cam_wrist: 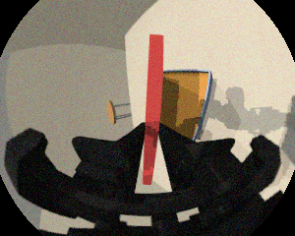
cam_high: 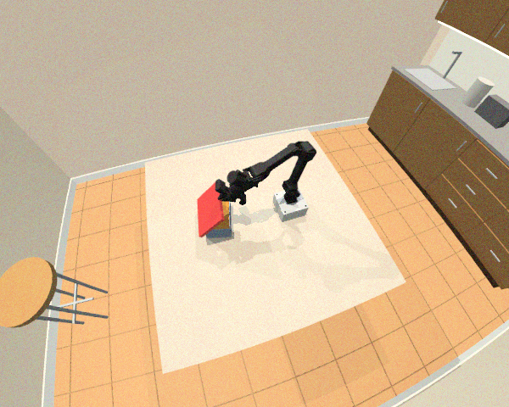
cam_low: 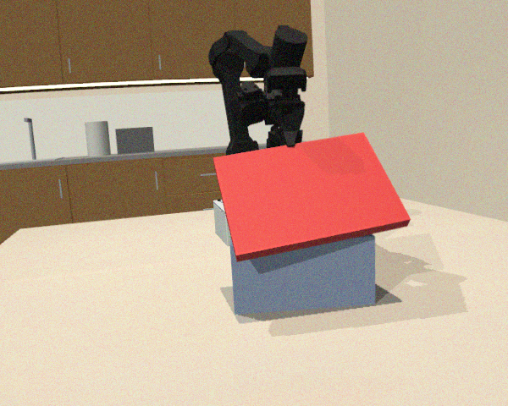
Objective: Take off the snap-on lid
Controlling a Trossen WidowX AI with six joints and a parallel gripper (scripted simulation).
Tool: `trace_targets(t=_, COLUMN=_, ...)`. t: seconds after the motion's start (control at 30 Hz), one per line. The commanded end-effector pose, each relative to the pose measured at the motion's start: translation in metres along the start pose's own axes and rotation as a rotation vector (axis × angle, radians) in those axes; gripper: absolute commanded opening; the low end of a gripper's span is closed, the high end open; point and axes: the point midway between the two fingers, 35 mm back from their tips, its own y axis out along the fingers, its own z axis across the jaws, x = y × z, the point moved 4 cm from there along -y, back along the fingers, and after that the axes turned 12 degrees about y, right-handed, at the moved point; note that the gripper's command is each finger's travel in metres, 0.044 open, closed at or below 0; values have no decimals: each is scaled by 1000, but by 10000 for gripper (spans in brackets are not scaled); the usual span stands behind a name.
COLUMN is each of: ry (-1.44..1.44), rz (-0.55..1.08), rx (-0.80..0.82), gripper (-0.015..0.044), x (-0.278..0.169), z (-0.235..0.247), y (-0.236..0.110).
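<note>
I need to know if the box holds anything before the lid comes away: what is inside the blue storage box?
Through the gap under the tilted red lid, held at its raised edge by the gripper, the blue box shows only bare orange inner walls. The lid hides the remaining interior.

No text, label, brand, number or sign can be read in any of the views, whether at the centre of the frames or along the upper edges.

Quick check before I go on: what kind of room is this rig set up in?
Most likely a kitchen: brown cabinets with drawers line one wall under a grey counter holding a sink with a faucet, wall cabinets hang above, and the floor is orange tile.
</note>
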Motion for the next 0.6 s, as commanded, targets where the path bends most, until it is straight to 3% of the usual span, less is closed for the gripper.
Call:
trace_targets(t=0.0, ry=1, rz=9, rx=16, gripper=0, x=-2, z=9, y=-7)
trace_targets(t=0.57, ry=0, rz=8, rx=16, gripper=0, x=13, z=8, y=-7)
